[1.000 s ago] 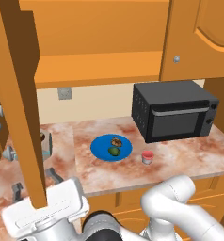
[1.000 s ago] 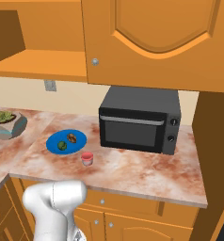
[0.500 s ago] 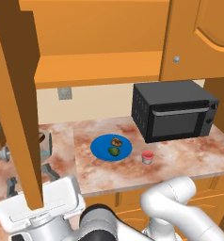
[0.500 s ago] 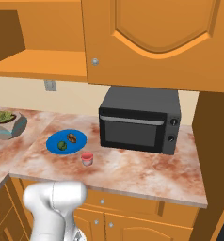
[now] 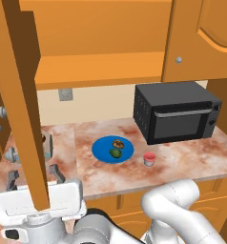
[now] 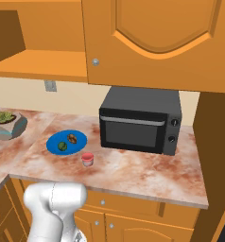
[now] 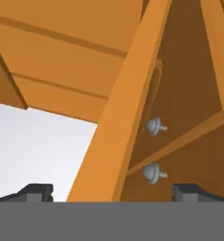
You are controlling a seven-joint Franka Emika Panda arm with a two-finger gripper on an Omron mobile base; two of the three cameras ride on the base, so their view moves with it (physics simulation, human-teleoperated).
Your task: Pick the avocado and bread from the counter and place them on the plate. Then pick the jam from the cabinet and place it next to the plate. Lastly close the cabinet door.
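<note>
Step 3, closing the cabinet door (image 5: 22, 105). Avocado (image 5: 115, 153) and bread (image 5: 118, 143) on plate (image 5: 102, 151), jam (image 5: 149, 159) beside it. Gripper (image 7: 111, 192) wide open, empty, apparently straddling the door edge. Next: push door shut.

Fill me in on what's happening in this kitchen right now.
The avocado and bread lie on the blue plate, and the jam stands on the counter beside it. The cabinet door is open; the arm has its open gripper at the door's edge, which runs up between the two fingers. Closing the door is what remains.
</note>
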